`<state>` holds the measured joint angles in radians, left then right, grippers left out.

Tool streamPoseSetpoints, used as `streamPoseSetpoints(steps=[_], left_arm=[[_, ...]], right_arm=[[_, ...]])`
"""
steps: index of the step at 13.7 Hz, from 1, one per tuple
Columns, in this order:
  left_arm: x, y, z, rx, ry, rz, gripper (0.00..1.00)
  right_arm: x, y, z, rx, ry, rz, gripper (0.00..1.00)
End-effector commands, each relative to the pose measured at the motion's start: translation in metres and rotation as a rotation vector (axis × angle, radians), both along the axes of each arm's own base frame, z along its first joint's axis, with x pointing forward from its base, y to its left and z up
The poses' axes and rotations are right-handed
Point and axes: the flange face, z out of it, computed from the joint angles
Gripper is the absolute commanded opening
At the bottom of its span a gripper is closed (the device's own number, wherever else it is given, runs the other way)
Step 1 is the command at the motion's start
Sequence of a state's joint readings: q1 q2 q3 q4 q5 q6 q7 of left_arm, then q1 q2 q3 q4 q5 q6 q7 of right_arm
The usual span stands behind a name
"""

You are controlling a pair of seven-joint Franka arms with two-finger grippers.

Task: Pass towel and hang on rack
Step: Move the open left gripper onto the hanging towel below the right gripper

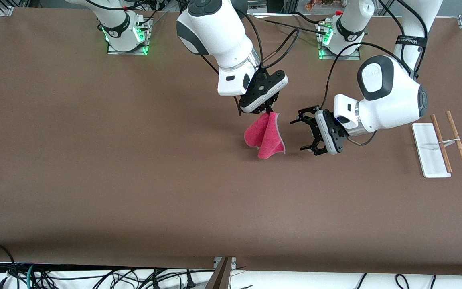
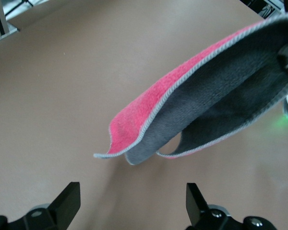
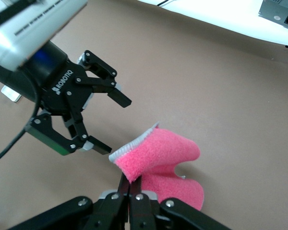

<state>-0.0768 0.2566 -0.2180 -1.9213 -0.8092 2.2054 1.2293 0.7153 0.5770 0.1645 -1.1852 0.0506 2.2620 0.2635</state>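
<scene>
Front view shows the right gripper (image 1: pixel 270 109) pinched shut on the top corner of the towel (image 1: pixel 265 136), which dangles over the middle of the table (image 1: pixel 134 180) in a loose fold, pink face outward, its lowest tip well above the tabletop. The left gripper (image 1: pixel 304 134) hovers just beside it, toward the left arm's end, fingers spread wide and pointed at the cloth but not touching it. Seen from the left wrist, the towel (image 2: pixel 206 105) curls open like a taco, grey face inside, pale stitched edge running along the hanging lip, and the two open fingers (image 2: pixel 67 201) sit below it with nothing between them. From the right wrist, the closed fingertips (image 3: pixel 129 184) bite a small corner only. It looks light and very limp, so it should sag and swing with any pull, and nothing about it seems fragile or slippery. To my eye the best hold for the left gripper is the free hemmed edge or the lower corner, well away from the pinched one, taking both layers so the cloth can drape. The rack (image 1: pixel 439 144) lies well apart at the left arm's end of the table, its rods (image 1: pixel 457 140) lying flat beside the white base.
</scene>
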Motion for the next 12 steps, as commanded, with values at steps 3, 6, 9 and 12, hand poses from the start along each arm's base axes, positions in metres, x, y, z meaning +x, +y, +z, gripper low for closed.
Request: streamPoseSetpoints(steps=[3, 6, 9, 12], left_arm=[[0.005, -0.028, -0.019, -0.015, -0.116, -0.021, 0.96], [0.018, -0.005, -0.01, -0.021, -0.179, -0.041, 0.95], [0.026, -0.011, -0.005, -0.051, -0.21, -0.042, 0.94], [0.035, -0.015, 0.008, -0.089, -0.232, -0.025, 0.94]], right_arm=[[0.0, -0.001, 0.01, 0.015, -0.007, -0.009, 0.0], [0.0, -0.001, 0.01, 0.014, -0.006, -0.009, 0.0], [0.0, -0.001, 0.01, 0.015, -0.007, -0.009, 0.0], [0.0, -0.001, 0.01, 0.015, -0.007, -0.009, 0.0]])
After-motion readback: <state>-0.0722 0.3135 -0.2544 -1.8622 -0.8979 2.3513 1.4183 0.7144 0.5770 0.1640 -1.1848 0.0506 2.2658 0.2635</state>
